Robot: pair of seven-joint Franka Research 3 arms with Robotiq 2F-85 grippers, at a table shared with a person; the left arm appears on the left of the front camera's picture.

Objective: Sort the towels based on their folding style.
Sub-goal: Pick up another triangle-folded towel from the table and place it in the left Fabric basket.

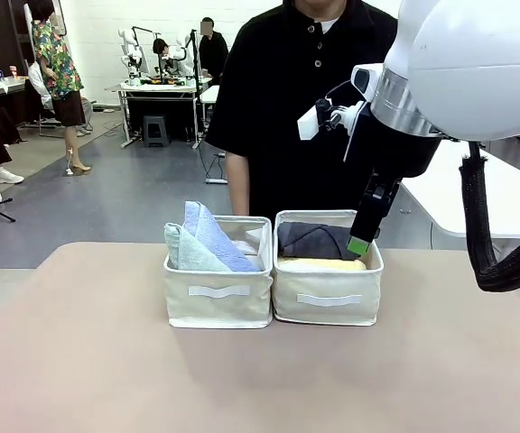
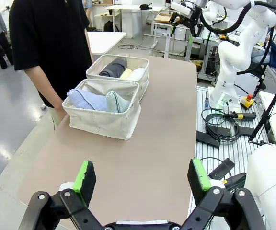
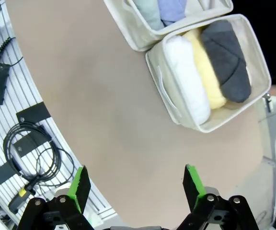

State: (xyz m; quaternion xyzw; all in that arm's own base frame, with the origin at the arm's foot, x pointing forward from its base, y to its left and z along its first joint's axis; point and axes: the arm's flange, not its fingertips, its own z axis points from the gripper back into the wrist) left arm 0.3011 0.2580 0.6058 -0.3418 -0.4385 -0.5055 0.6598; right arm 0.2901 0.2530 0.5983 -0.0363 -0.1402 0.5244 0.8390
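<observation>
A: Big picture first: the beige table (image 1: 88, 361) carries two fabric bins side by side near its far edge, touching each other; a person in a black shirt (image 1: 287, 99) stands right behind them at that far edge.

B: And the right arm (image 1: 477, 63) looms in from the right, its gripper (image 3: 135, 184) raised above the table; jaws wide apart, nothing between the green pads (image 3: 79, 184); in the front view one finger hangs in front of the right bin's far corner.

A: Left gripper (image 2: 143, 177) the same story: jaws spread wide, empty, hovering above the table's near end, well apart from the bins.

B: Now the bins; the left bin (image 1: 218, 302) holds the folded pair, the light blue towel (image 1: 213, 236) leaning against the pale green towel (image 1: 184, 251), both poking above the rim.

A: The right bin (image 1: 327, 302) holds the rolls lying parallel; from the right wrist view, the dark grey towel (image 3: 226, 60) lies along one wall, the yellow towel (image 3: 206, 69) in the middle, the white towel (image 3: 188, 79) along the opposite wall, each touching the next.

B: From the front, the grey roll sits toward the far side, the yellow at the near wall; the white one I cannot make out.
</observation>
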